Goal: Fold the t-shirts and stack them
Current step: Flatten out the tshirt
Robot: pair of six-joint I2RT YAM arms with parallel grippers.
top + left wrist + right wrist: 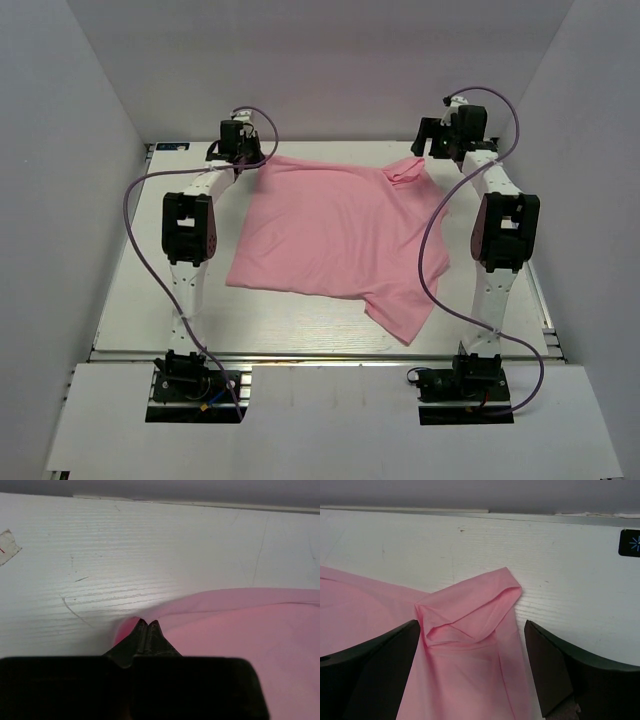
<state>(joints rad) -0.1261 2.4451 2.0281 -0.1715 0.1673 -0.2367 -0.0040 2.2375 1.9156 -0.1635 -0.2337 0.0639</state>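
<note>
Your pink t-shirt (335, 235) lies spread mostly flat on the white tabletop (150, 300), between the two arms. Your left claw (146, 625) is pinched closed on the t-shirt's far left corner. Your right claw (471, 627) stands wide apart over the folded-over sleeve (470, 605) at the far right corner, with one finger on either side of it and nothing gripped.

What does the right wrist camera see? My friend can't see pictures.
A pink t-shirt lies on a white table, one corner crumpled and folded over. The right gripper is open, a dark finger on each side of that crumpled bit.
</note>
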